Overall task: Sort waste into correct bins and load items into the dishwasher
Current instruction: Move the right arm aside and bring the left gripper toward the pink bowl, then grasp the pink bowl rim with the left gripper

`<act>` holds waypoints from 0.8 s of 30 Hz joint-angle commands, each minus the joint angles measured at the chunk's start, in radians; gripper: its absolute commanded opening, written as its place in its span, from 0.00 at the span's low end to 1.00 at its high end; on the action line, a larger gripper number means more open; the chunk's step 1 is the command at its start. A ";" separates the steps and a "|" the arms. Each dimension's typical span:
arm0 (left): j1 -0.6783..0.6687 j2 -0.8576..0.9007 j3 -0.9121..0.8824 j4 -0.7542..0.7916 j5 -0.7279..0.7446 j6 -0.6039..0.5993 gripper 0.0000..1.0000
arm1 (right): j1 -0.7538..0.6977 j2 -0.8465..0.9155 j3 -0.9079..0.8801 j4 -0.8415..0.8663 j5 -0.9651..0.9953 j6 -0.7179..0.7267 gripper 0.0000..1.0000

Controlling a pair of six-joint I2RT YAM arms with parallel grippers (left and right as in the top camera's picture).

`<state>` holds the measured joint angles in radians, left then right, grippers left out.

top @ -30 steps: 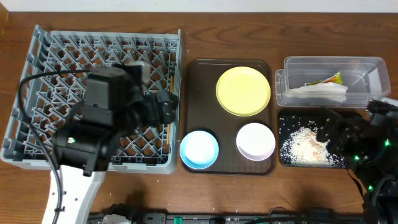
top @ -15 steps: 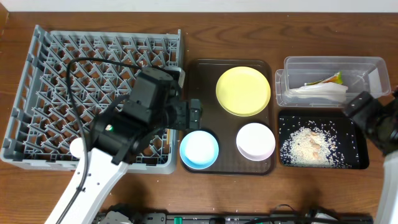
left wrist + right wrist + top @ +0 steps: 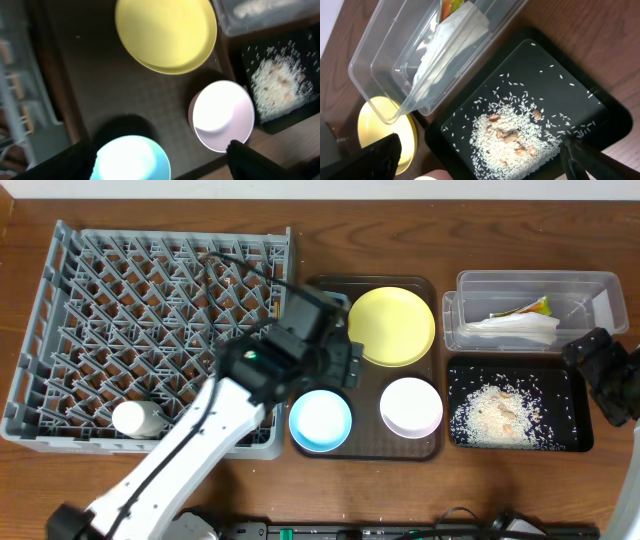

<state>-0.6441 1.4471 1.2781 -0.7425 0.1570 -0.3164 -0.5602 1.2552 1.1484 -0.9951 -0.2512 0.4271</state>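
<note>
The yellow plate (image 3: 391, 326), light blue bowl (image 3: 320, 420) and white bowl (image 3: 411, 406) sit on the dark brown tray (image 3: 312, 300). My left gripper (image 3: 338, 366) hovers open and empty over that tray. In the left wrist view its fingers (image 3: 160, 167) straddle the blue bowl (image 3: 132, 160) from above. The chopsticks (image 3: 272, 310) lie at the right edge of the grey dish rack (image 3: 120, 310), mostly hidden. The clear tub (image 3: 590, 290) holds the napkin (image 3: 515, 330) and wrapper (image 3: 537, 307). The black tray (image 3: 458, 370) holds the rice scraps (image 3: 495, 412). My right gripper (image 3: 603, 368) is open at its right end.
A small white object (image 3: 138, 418) lies in the rack's front row. In the right wrist view the tub (image 3: 375, 65), rice (image 3: 507, 140) and plate's edge (image 3: 382, 130) show. The left arm crosses the rack's front right corner.
My left arm has swung right from above the rack to above the brown tray. My right arm has drawn back to the right, off the black tray.
</note>
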 commanded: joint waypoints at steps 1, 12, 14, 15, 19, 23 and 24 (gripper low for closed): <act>-0.031 0.096 0.015 0.022 -0.011 0.005 0.80 | -0.003 -0.010 0.002 -0.001 -0.019 -0.013 0.99; -0.122 0.349 0.015 0.175 0.145 0.004 0.57 | -0.003 -0.010 0.002 -0.001 -0.019 -0.013 0.99; -0.127 0.388 0.015 0.177 0.145 0.004 0.54 | -0.003 -0.010 0.001 -0.001 -0.019 -0.013 0.99; -0.128 0.404 0.015 0.180 0.145 0.004 0.52 | -0.003 -0.010 0.001 0.000 -0.019 -0.013 0.99; -0.128 0.476 0.015 0.204 0.150 0.004 0.47 | -0.003 -0.010 0.002 0.000 -0.019 -0.013 0.99; -0.128 0.533 0.015 0.235 0.201 0.004 0.39 | -0.003 -0.010 0.001 0.000 -0.019 -0.013 0.99; -0.128 0.542 0.015 0.239 0.214 0.004 0.35 | -0.003 -0.010 0.002 -0.001 -0.019 -0.013 0.99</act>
<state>-0.7742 1.9656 1.2781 -0.5125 0.3176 -0.3199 -0.5602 1.2556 1.1484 -0.9951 -0.2623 0.4248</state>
